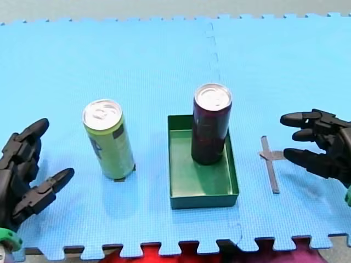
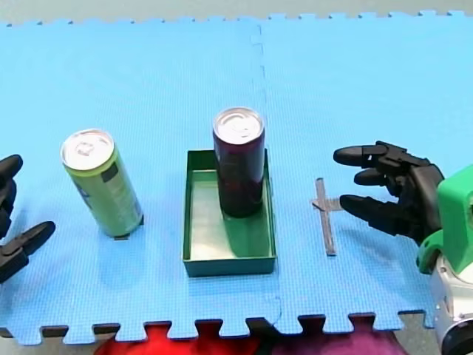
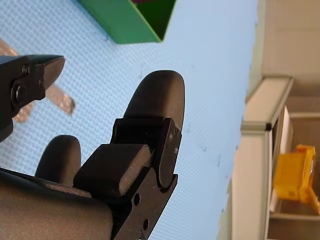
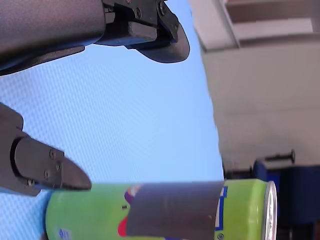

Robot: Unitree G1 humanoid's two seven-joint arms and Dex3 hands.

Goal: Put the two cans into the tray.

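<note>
Standing in the tray (image 1: 203, 200), the dark can (image 1: 210, 131) hides part of its rim.

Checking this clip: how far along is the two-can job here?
About half done. The dark red can stands upright inside the green tray. The green can stands on the blue mat, left of the tray. Neither hand holds anything: the left hand is beside the green can without touching it, and the right hand is to the tray's right. Left to do: put the green can in the tray.
</note>
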